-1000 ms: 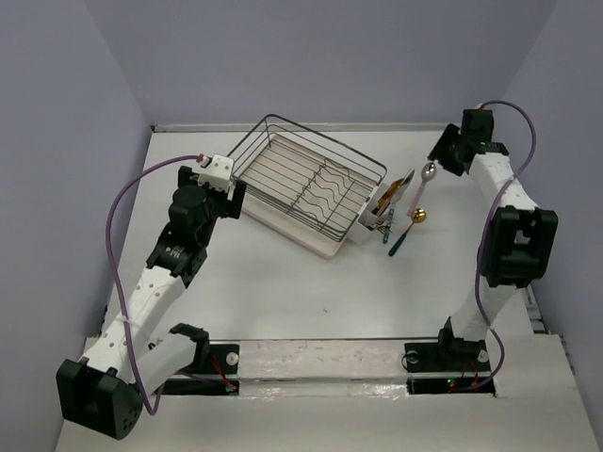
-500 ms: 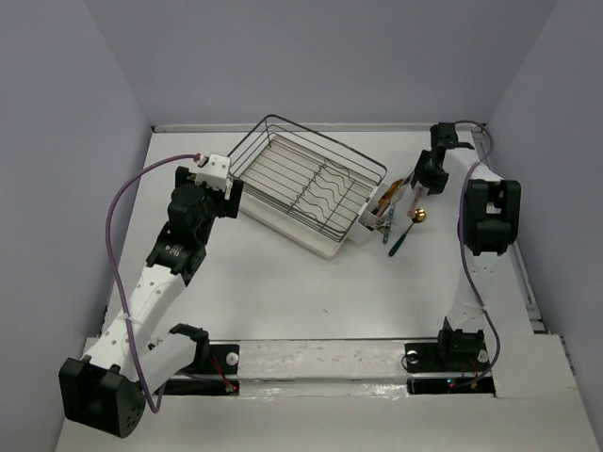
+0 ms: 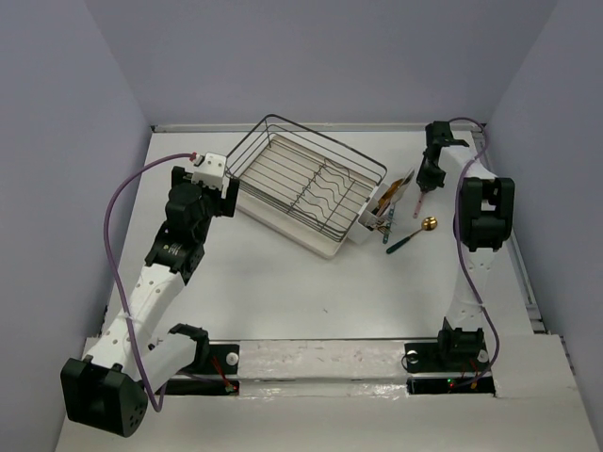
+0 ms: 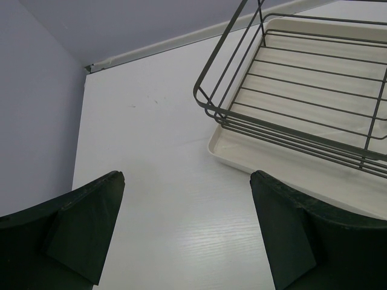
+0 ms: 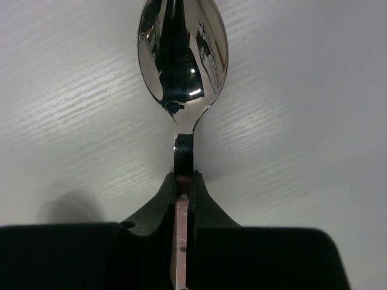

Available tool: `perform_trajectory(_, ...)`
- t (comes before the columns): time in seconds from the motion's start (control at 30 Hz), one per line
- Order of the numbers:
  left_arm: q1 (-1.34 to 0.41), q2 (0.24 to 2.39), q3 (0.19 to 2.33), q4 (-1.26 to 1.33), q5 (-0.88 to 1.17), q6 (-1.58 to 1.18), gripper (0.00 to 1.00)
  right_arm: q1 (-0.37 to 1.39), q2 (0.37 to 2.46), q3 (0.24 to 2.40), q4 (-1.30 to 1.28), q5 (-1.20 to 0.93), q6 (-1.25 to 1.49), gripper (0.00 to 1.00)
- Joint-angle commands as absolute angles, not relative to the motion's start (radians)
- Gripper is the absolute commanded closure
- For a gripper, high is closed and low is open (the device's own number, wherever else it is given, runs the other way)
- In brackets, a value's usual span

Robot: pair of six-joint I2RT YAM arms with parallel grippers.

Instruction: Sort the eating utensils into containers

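At the far left of the white bench (image 3: 283,292), whose surface has a fine wood grain, the left pincer (image 4: 187,199) hangs released. Its two dark, matte fingers are spread wide with nothing between them, close to the left corner of the one black wire dish rack (image 3: 325,184). The rack is a rounded rectangle of thin rods and sits in one cream plastic tray (image 4: 284,178) with a raised lip. Its long axis runs from far left to near right. One small white plastic cutlery holder (image 3: 370,223) is fixed to the rack's near-right end. Several slim handles (image 3: 391,193) stand out of it, leaning toward the far right. Gold and teal show among them, but they are too small to count. Two spoons are outside the holder. Just to the right of the holder, a gold-bowled spoon with a dark teal handle (image 3: 410,235) lies flat on the bench. It lies diagonally, with the bowl toward the far right and the handle tip toward the near left, close to the holder's base. Beyond it, the right pincer (image 5: 184,181) is clenched on a pink-handled spoon with a polished metal bowl (image 5: 181,60), held near the neck. This spoon's long axis runs in line with the fingers and its mirror-bright oval bowl points straight away from them, over the bench. From overhead, it sits right of the holder and farther back than the loose spoon.
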State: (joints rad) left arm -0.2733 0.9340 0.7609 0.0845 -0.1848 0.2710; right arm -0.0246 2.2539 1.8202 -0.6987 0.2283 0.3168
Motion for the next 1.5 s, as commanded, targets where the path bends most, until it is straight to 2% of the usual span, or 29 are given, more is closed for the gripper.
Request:
perform_trajectory(0.0, -0.268, 0.934, 0.773, 0.121, -0.195, 0.275, 0.01, -0.017, 2.29, 1.832, -0.692, 0.25, 0.301, 1.0)
perform_trajectory(0.17, -0.267, 0.928, 0.782, 0.104, -0.215, 0.293, 0.01, -0.017, 2.076, 1.72, -0.467, 0.239, 0.255, 1.0)
perform_trajectory(0.27, -0.262, 0.927, 0.785, 0.098, -0.218, 0.298, 0.01, -0.017, 1.955, 1.632, -0.239, 0.223, 0.213, 1.0)
perform_trajectory(0.37, -0.259, 0.931, 0.79, 0.097, -0.21, 0.29, 0.01, -0.017, 1.777, 1.498, -0.06, 0.102, 0.186, 1.0)
perform_trajectory(0.4, -0.256, 0.931, 0.792, 0.098, -0.207, 0.285, 0.01, -0.017, 1.694, 1.414, 0.081, 0.013, 0.18, 1.0)
perform_trajectory(0.53, -0.253, 0.937, 0.798, 0.1, -0.187, 0.276, 0.01, -0.005, 1.556, 1.281, 0.27, -0.17, 0.19, 1.0)
perform_trajectory(0.8, -0.253, 0.934, 0.802, 0.101, -0.166, 0.264, 0.01, 0.092, 1.427, 1.017, 0.776, -0.394, 0.15, 1.0)
perform_trajectory(1.3, -0.252, 0.897, 0.782, 0.083, -0.17, 0.264, 0.01, 0.092, 1.414, 0.887, 0.818, -0.426, 0.204, 1.0)
perform_trajectory(1.47, -0.252, 0.899, 0.784, 0.08, -0.166, 0.262, 0.01, 0.092, 1.401, 0.851, 0.819, -0.373, 0.218, 1.0)
